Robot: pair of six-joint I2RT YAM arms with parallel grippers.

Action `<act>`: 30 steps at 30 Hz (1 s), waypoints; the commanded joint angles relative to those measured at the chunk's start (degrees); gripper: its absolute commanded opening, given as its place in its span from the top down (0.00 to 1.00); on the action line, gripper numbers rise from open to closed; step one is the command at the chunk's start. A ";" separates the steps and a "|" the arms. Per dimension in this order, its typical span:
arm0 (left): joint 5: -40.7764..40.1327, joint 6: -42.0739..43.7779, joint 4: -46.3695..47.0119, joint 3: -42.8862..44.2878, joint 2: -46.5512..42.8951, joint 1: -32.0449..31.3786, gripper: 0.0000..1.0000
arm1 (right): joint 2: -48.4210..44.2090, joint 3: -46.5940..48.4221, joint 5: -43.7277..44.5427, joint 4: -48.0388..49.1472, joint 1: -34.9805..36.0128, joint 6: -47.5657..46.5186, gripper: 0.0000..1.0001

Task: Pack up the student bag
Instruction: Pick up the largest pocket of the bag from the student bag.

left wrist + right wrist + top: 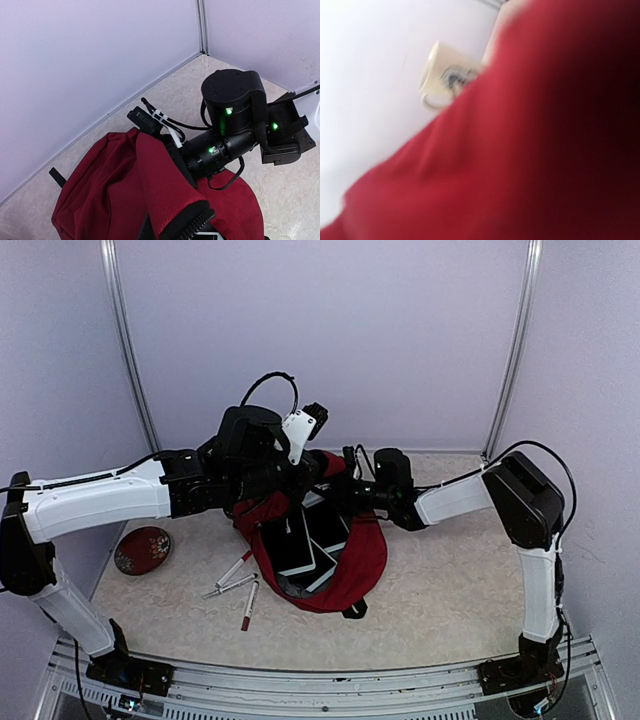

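My left gripper (292, 472) is pressed fully together, though its fingers sit out of its own wrist view; a flap of the large dark-red fabric student bag (352, 562), edged with black zipper, rises right up to that camera, so I judge the jaws are pinching the rim to hold the mouth open; my right gripper (338, 498) reaches in from the other side at the bag's mouth, and its wrist view is mostly blurred red cloth, so I cannot tell whether it is apart or clamped on anything; I take it to be bracing the opposite lip or working inside. The bag lies in the middle of the pale speckled table (460, 580), between the two arms, mouth upward, with flat black slabs with white edges (300, 552) showing inside; to me that looks like packing under way. Several slim pens (235, 582) lie just beside the bag on its left; a round red-brown dish (142, 550) sits further left; a cream mug with a dark print (447, 75) stands beyond the fabric, near the wall; I judge these wait to go in, hence the mouth held wide.
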 commanded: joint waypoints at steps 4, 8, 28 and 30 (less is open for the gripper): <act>0.67 0.96 6.88 0.84 -2.66 -0.53 1.00 | 3.66 6.39 4.88 -10.99 -0.05 -2.92 0.54; 0.04 1.24 7.59 -0.47 -2.91 -0.44 1.00 | -0.96 3.76 9.97 -18.53 0.03 -11.34 0.44; 2.38 -0.36 5.80 -2.56 -0.82 -0.40 1.00 | -36.49 -16.72 15.45 -44.49 -0.61 -33.94 0.29; 4.69 -0.57 4.66 -3.20 -0.53 -0.68 0.97 | -38.60 -18.25 17.14 -45.89 -1.19 -34.47 0.30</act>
